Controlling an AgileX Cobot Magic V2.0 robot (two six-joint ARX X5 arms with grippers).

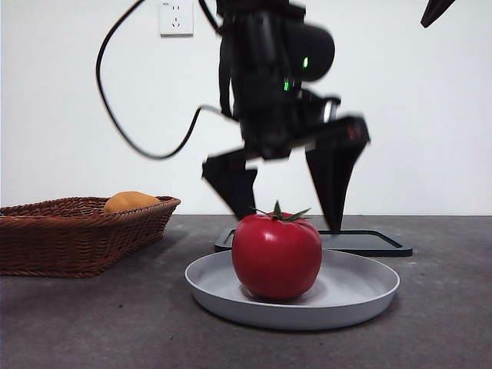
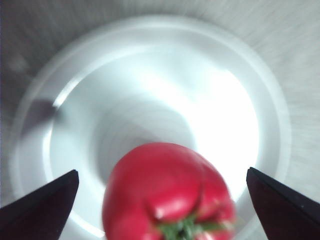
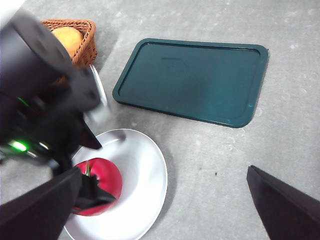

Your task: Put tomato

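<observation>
The red tomato (image 1: 277, 257) with a green stem stands upright in the grey plate (image 1: 361, 288) at the table's front middle. My left gripper (image 1: 290, 219) hangs just above it, open wide, with one jaw on each side of the stem and not touching it. In the left wrist view the tomato (image 2: 160, 195) lies between the open jaws of that gripper (image 2: 161, 171), over the plate (image 2: 225, 100). The right wrist view shows the tomato (image 3: 107, 179) in the plate (image 3: 145, 170) under the left arm (image 3: 40, 100). My right gripper (image 3: 164, 171) is open, empty and held high (image 1: 437, 9).
A brown wicker basket (image 1: 69, 231) at the left holds an orange-yellow fruit (image 1: 129, 202); both show in the right wrist view (image 3: 82, 30). A dark green flat tray (image 1: 369, 242) lies behind the plate, also seen in the right wrist view (image 3: 195, 80).
</observation>
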